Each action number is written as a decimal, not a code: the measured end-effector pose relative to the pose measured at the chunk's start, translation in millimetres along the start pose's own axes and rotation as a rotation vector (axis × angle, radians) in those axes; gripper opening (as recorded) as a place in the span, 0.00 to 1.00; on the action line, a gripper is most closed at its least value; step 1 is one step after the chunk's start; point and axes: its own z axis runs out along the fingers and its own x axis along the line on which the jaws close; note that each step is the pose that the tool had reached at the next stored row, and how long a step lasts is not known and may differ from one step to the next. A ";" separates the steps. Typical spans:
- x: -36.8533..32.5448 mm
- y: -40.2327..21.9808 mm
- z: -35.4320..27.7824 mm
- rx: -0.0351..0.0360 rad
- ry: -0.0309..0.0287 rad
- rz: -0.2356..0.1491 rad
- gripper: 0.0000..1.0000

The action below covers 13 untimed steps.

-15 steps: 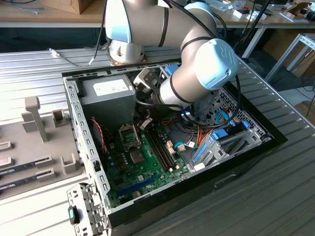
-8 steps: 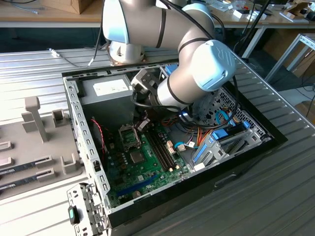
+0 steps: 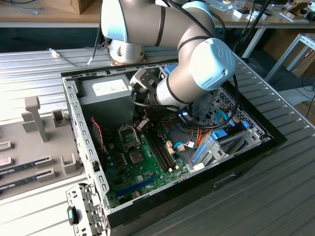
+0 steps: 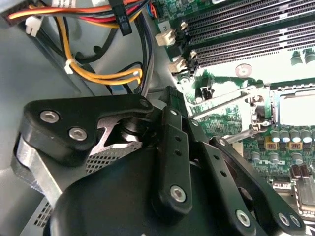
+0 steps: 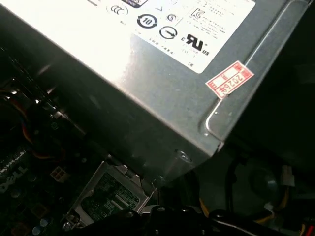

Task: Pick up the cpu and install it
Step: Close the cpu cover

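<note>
The exterior view looked down from above and off one corner at the open black computer case (image 3: 173,192) on the ribbed metal table (image 3: 275,196), taking in only part of the silver-grey arm (image 3: 197,59). The second wrist view sat close behind the black gripper linkage (image 4: 172,162), facing the green motherboard (image 4: 231,118). The first wrist view faced the grey metal power-supply box (image 5: 147,98) at close range. Both wrist views shared the metal socket frame (image 5: 110,194).

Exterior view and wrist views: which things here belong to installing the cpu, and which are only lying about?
For the job:
- black gripper, low inside the open case
- square metal-framed cpu socket
- green motherboard

Lying about:
- grey metal power-supply box
- long black memory slots
- orange and yellow cables
- grey holder tray
</note>
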 end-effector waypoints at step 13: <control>2.8 -3.6 0.4 -0.0175 -0.0129 -0.004 0.11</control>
